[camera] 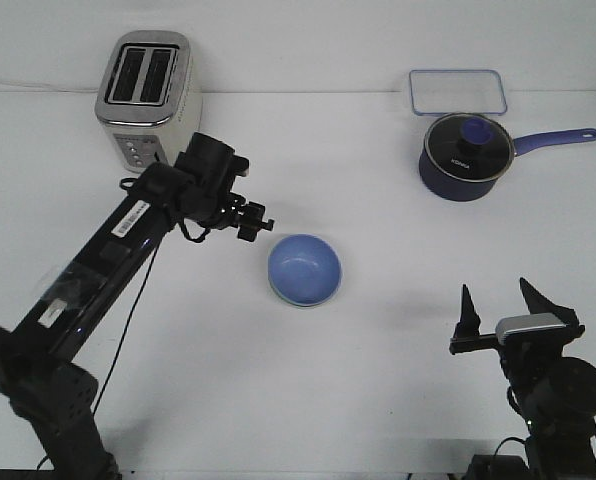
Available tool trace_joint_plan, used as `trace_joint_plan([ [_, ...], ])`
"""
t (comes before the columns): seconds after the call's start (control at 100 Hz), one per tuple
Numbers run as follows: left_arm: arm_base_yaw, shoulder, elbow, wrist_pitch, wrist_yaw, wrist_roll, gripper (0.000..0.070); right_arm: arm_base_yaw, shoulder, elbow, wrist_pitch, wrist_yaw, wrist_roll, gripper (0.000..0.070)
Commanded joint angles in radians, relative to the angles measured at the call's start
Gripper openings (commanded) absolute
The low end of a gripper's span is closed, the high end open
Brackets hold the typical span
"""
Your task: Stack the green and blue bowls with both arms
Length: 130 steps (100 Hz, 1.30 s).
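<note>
The blue bowl [304,268] sits upright at the table's middle. A thin pale green edge [296,303] shows under its near rim, so the green bowl seems to lie beneath it, almost fully hidden. My left gripper [260,226] hangs just left of the bowl and slightly behind it, apart from it. Its fingers are foreshortened, so their state does not show. My right gripper [500,306] stands at the near right with both fingers pointing up and spread wide, holding nothing, well away from the bowl.
A silver toaster [148,92] stands at the back left behind the left arm. At the back right are a dark blue saucepan with glass lid [465,156] and a clear rectangular container [457,92].
</note>
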Motion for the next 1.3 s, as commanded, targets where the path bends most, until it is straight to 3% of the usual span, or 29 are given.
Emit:
trace_joint_plan([
  [0.0,0.011,-0.053,0.024,-0.016,-0.030,0.025,0.0299,0.000,-0.001,0.001,0.011,0.001,-0.005,0.0601],
  [0.12,0.051,-0.143,0.019,-0.031,-0.069,0.034,0.0299,0.000,-0.001,0.001,0.011,0.001,-0.005,0.0601],
  [0.41,0.201,-0.403,-0.132,0.040,-0.069,0.032,0.0299,0.000,-0.001,0.001,0.011,0.001,-0.005,0.0601],
  [0.68,0.299,-0.712,-0.482,0.300,-0.072,0.005,0.0299,0.000,-0.001,0.001,0.011,0.001,-0.005,0.0601],
  [1.29,0.305,-1.305,-1.323,0.844,-0.111,-0.018,0.0300,0.000,-0.001,0.001,0.011,0.001,-0.005,0.0601],
])
